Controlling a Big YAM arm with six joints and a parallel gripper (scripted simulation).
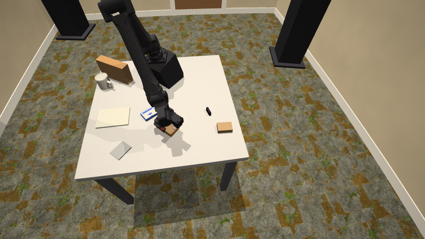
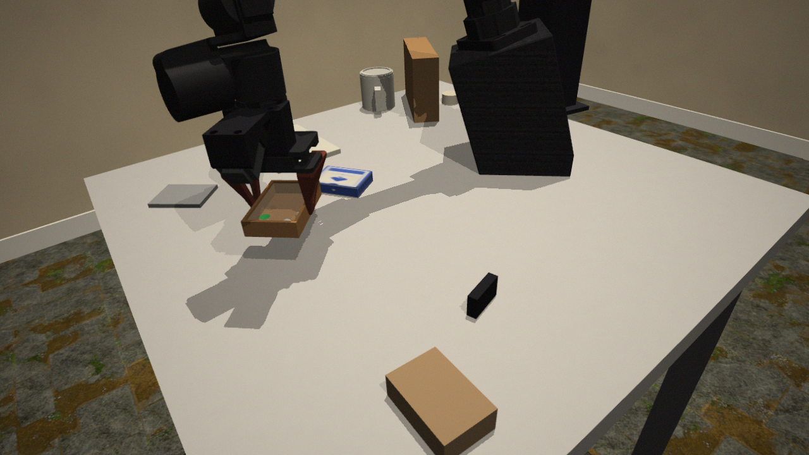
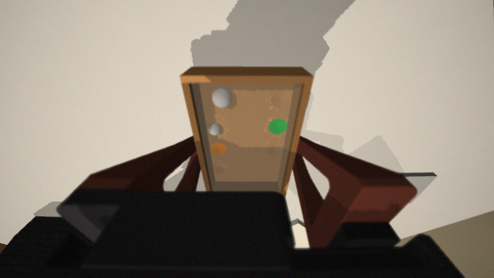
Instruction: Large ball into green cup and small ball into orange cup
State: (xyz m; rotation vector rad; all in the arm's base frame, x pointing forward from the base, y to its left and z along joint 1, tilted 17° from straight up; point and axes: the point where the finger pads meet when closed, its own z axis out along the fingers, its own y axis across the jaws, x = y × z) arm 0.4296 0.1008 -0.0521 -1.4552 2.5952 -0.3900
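Note:
My gripper [image 3: 246,140] [image 2: 278,194] [image 1: 167,126] is shut on the wooden puzzle [image 3: 247,154] [image 2: 277,212] [image 1: 171,130], a small wooden tray with a raised rim. It holds the puzzle a little above the white table [image 1: 184,89] [image 2: 509,237]; the far end hangs lower. In the wrist view the large grey ball lies in the far left corner. The small grey ball rests against the left wall, just beyond the orange cup [image 3: 218,148]. The green cup [image 3: 278,127] [image 2: 264,216] lies on the right side with nothing in it.
On the table stand a blue card box [image 1: 148,113] [image 2: 346,181], a cream sheet [image 1: 113,117], a grey tile [image 1: 120,149] [image 2: 182,194], a mug [image 1: 102,80] [image 2: 377,88], a tall brown box [image 1: 114,69] [image 2: 421,79], a small black block [image 1: 208,111] [image 2: 481,294], a tan box [image 1: 224,127] [image 2: 441,401] and the arm's base [image 2: 509,96].

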